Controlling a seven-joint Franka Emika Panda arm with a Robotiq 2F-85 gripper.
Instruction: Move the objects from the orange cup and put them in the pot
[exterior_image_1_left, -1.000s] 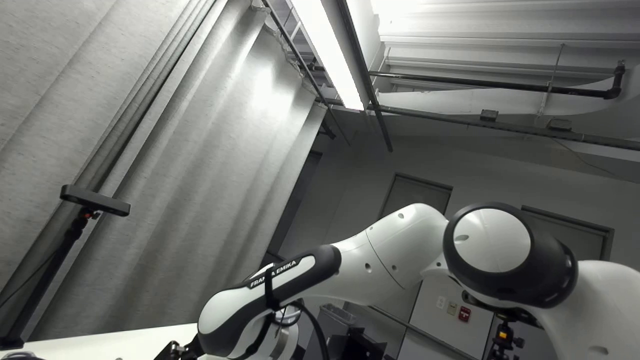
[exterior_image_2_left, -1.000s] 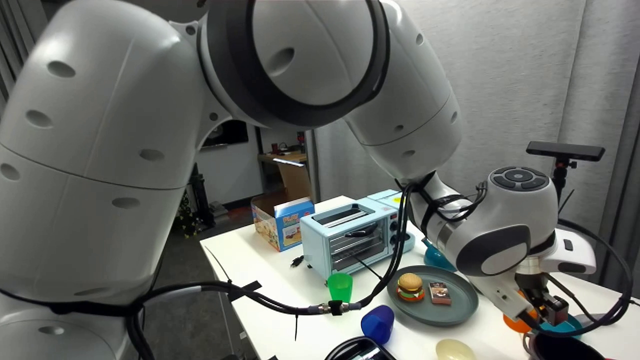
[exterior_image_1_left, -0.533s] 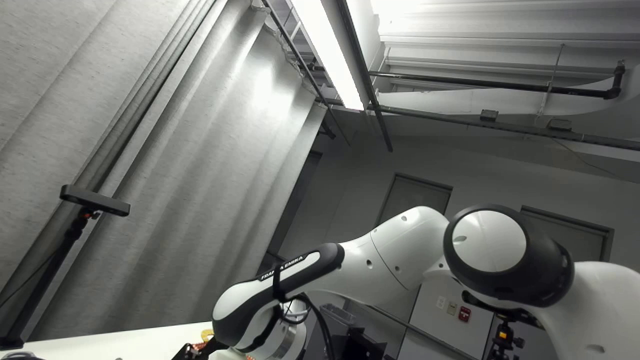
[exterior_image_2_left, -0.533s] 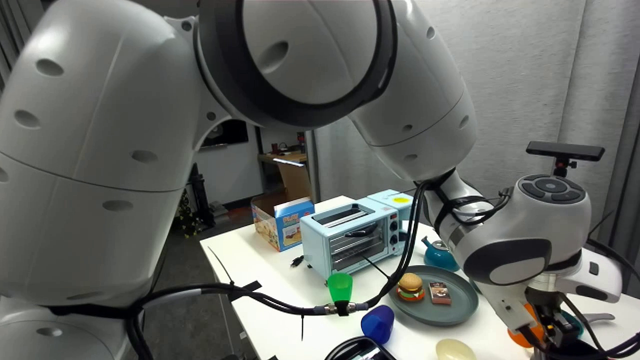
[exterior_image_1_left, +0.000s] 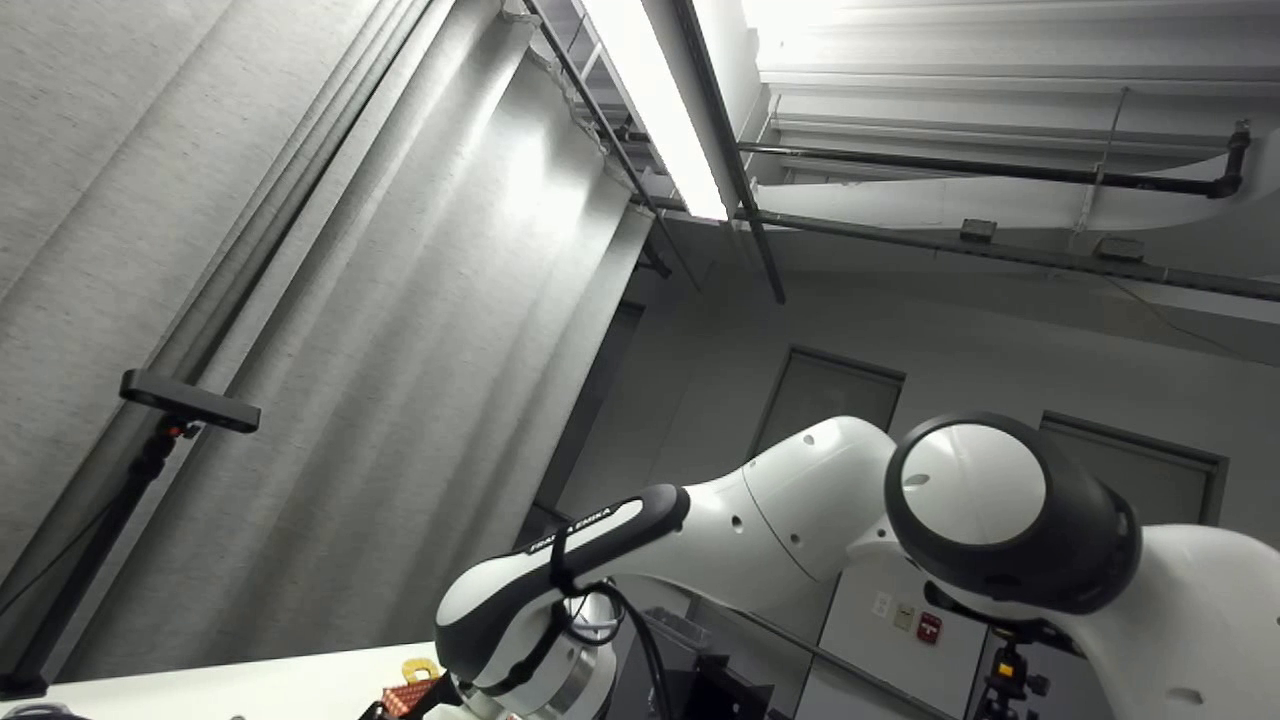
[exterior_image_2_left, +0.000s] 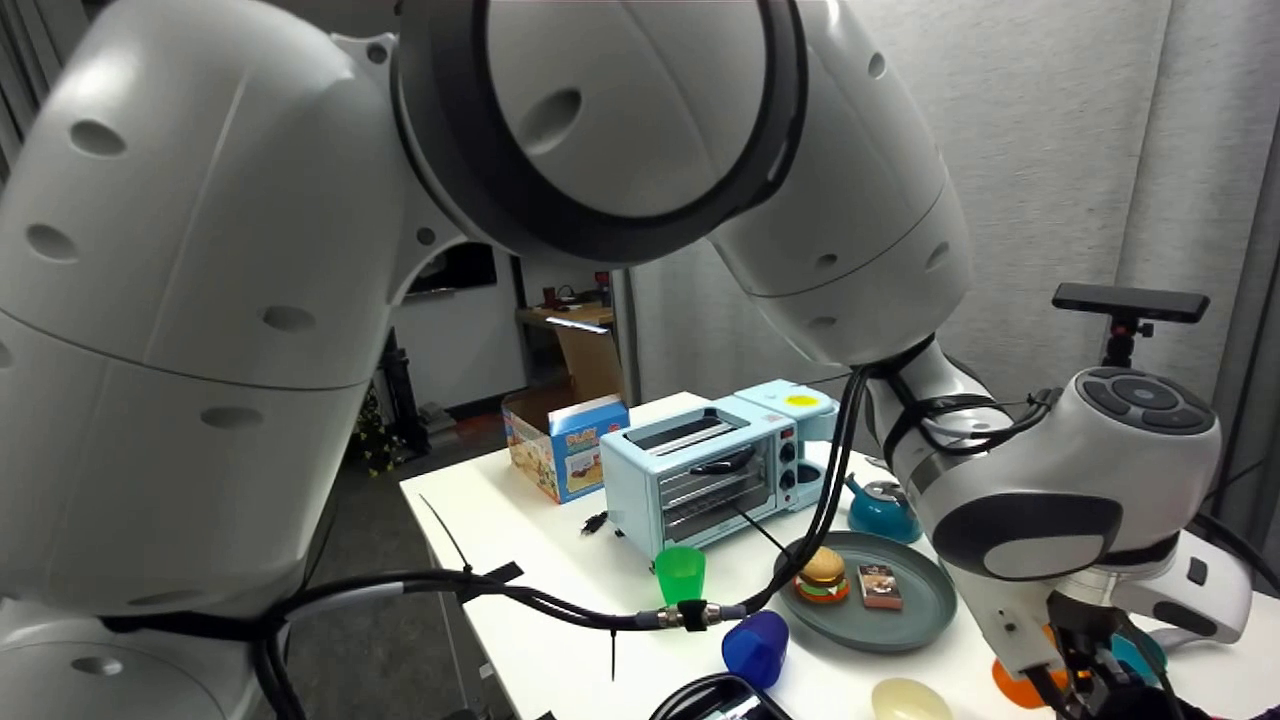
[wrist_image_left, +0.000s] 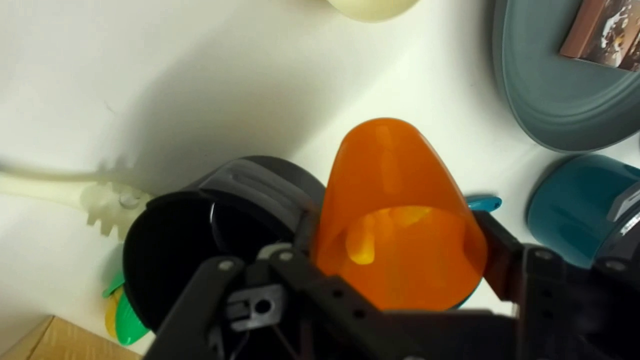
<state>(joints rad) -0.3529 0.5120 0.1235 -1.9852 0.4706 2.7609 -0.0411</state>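
The orange cup (wrist_image_left: 390, 170), pinched in the gripper (wrist_image_left: 400, 242), is beside the black pot (wrist_image_left: 170, 250). If tipped before its mouth passes the pot's rim, the yellow bit (wrist_image_left: 363, 245) apparently inside could land on the table (wrist_image_left: 425, 87) outside the pot.

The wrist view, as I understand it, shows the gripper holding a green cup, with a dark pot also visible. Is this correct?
Only the colour is wrong: the wrist view shows the gripper holding an orange cup. The dark pot is indeed visible there.
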